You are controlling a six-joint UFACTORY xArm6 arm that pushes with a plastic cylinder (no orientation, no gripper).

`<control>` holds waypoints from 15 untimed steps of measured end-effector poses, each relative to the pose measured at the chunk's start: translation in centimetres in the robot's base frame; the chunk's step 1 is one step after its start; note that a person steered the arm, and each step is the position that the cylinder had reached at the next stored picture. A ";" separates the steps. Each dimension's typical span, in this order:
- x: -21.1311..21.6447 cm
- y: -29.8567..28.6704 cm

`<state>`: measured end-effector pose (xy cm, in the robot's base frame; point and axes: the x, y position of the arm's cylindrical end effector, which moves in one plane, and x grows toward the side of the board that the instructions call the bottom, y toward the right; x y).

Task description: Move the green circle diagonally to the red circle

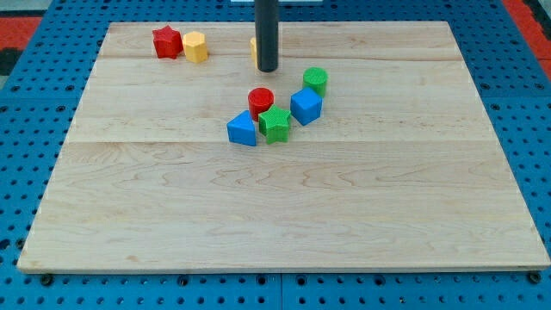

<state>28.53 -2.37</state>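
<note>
The green circle [315, 80] stands upper right of the cluster, just above the blue cube [306, 106]. The red circle [261, 101] stands to its lower left, touching the green star [275, 124]. My tip [268, 69] rests on the board above the red circle and left of the green circle, apart from both. A yellow block [255, 50] is partly hidden behind the rod.
A blue triangle-like block [243, 129] lies left of the green star. A red star [167, 42] and a yellow hexagon-like block [196, 46] sit near the view's top left. The wooden board [284, 215] is ringed by blue pegboard.
</note>
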 end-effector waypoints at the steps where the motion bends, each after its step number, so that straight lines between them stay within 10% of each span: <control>1: 2.0 -3.2; 7: 3.6 20.4; 10: 5.7 -2.6; 15: 6.4 -1.3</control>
<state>34.92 -3.71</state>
